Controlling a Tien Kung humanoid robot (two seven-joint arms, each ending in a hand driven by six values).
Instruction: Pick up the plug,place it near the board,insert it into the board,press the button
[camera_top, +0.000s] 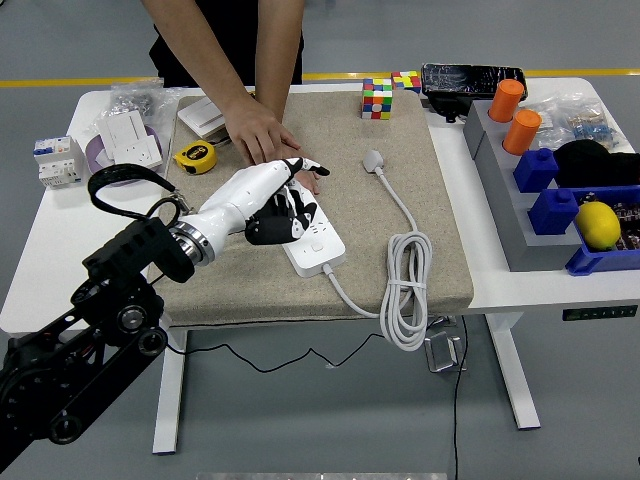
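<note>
Head view: left robot hand covers board, contact possibly hidden

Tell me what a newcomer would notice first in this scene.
Most striking is the robot's left hand, white with black fingers, reaching in from the left over the white power strip on the beige mat. Right beside it, a person's hand reaches in from the far side to the strip's far end. Next the eye goes to the white plug lying loose on the mat, its cable coiled near the front edge.
</note>
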